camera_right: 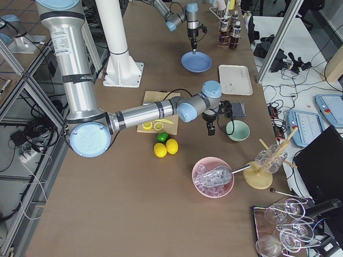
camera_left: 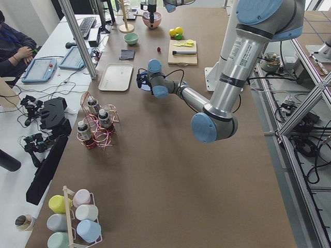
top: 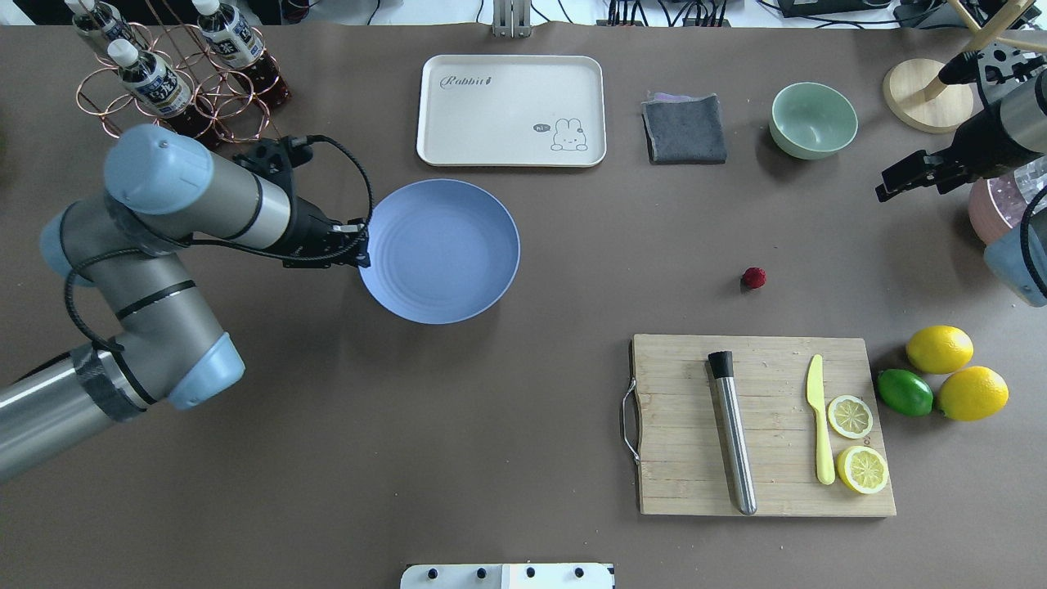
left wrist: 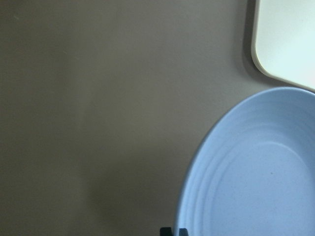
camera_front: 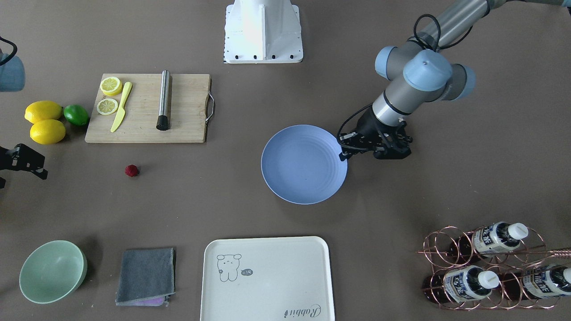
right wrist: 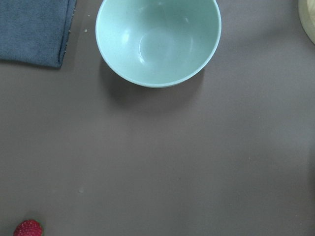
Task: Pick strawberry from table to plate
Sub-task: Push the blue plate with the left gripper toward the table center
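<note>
- Right tool (top: 885, 192) hangs over the counter (top: 491, 409) near its right end, with nothing seen in it; its jaws are released.
- Its wrist view looks straight down on a mint-green bowl (right wrist: 158, 42), and the strawberry (right wrist: 28, 228) shows only at the bottom left corner of that view.
- On the counter, the strawberry lies to the left of this tool and nearer the robot, apart from it and not touched by anything.
- The bowl stands far of the strawberry and a little right; a folded grey cloth (top: 685, 129) lies left of the bowl.
- A wooden cutting board (top: 695, 425) lies just near of the strawberry, carrying a steel rod, a yellow knife and two lemon slices; two lemons (top: 939, 348) and a lime (top: 905, 392) sit at its right side.
- The plate (top: 442, 249) lies well apart to the strawberry's left, with nothing on it.
- Left tool (top: 362, 245) is at the plate's left rim; in its wrist view the two dark fingertips (left wrist: 165, 231) show close together, clenched on the rim.
- A cream tray (top: 507, 106) lies just far of the plate.
</note>
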{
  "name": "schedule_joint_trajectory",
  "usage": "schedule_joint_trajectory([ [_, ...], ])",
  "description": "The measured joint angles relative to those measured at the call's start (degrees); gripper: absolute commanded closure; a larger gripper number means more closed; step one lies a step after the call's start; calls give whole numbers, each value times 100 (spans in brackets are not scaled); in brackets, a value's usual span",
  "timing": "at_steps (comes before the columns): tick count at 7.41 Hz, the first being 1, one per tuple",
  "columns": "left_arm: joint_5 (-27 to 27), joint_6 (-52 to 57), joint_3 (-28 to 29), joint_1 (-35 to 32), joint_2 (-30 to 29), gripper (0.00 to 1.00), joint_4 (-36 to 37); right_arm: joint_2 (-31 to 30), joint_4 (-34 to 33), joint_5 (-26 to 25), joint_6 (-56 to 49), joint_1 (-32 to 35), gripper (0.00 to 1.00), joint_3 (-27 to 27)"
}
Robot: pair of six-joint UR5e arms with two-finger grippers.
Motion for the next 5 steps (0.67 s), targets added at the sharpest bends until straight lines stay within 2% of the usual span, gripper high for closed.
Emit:
schedule_joint_trajectory([
  [3,584,-223,400,526,-541,100,90,160,-2,-21,215,-160,1,-23],
  [4,643,-231,499,562,-620,1,67,214,-14,-27,268,-198,0,-26],
  [5,665,-223,537,575,-646,2,52,236,-22,-28,289,-216,0,-27],
])
